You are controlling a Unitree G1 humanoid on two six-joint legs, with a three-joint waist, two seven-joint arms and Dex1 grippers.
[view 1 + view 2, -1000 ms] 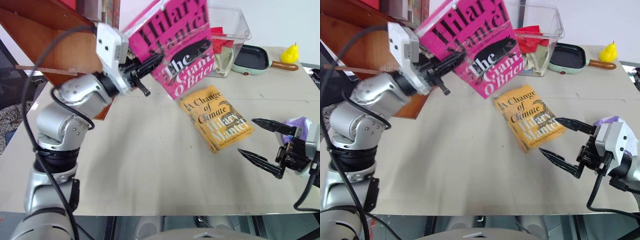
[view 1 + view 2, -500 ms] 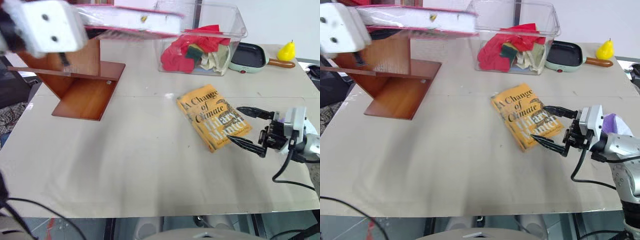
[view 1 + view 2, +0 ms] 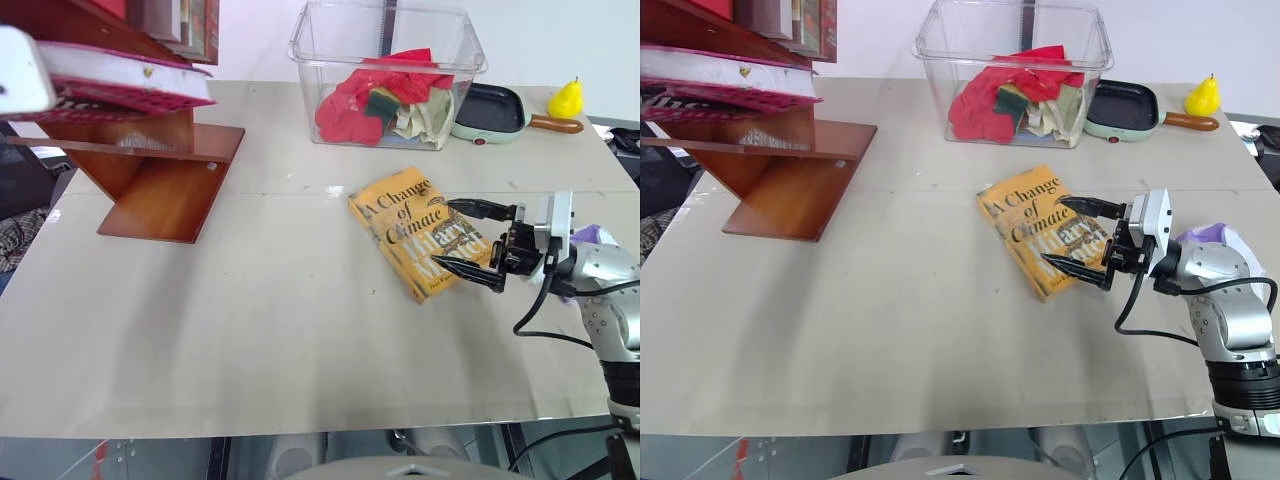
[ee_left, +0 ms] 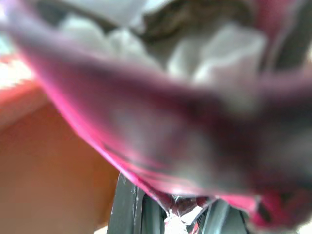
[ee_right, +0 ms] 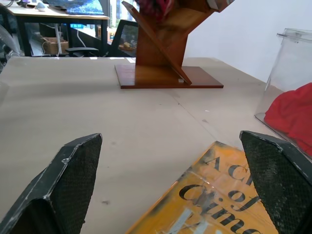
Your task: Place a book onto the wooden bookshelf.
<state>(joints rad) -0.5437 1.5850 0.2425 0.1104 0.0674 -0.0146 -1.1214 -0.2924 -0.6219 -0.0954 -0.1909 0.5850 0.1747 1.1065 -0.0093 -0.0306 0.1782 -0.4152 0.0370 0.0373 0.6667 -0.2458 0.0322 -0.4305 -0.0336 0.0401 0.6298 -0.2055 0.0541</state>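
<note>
Head views: pink book point(image 3: 130, 85) lying flat, up at the wooden bookshelf point(image 3: 165, 175), white page edges showing, cover words hidden. Left end of the book cut off by the picture edge, behind a blurry white block. Other books on top of the shelf, cut off too. Yellow book point(image 3: 425, 233) flat on the counter point(image 3: 270, 330). Right pincer point(image 3: 475, 245) spread wide, pointing sideways over the yellow book's edge, holding nothing; hard to tell if touching it. Clear bin point(image 3: 390, 75) with red cloth at the back, small pan point(image 3: 495, 112) and yellow pear toy point(image 3: 567, 100) beside it.

Left wrist view: all blurry, very close. Pink book edge point(image 4: 146, 146) across the middle, brown shelf wood point(image 4: 53, 185) to one side. Left pincer pressed together on the book, mostly hidden.

Right wrist view: two black fingers point(image 5: 68, 180) far apart, yellow book point(image 5: 214, 204) low between them, shelf point(image 5: 170, 53) far off across the counter.
</note>
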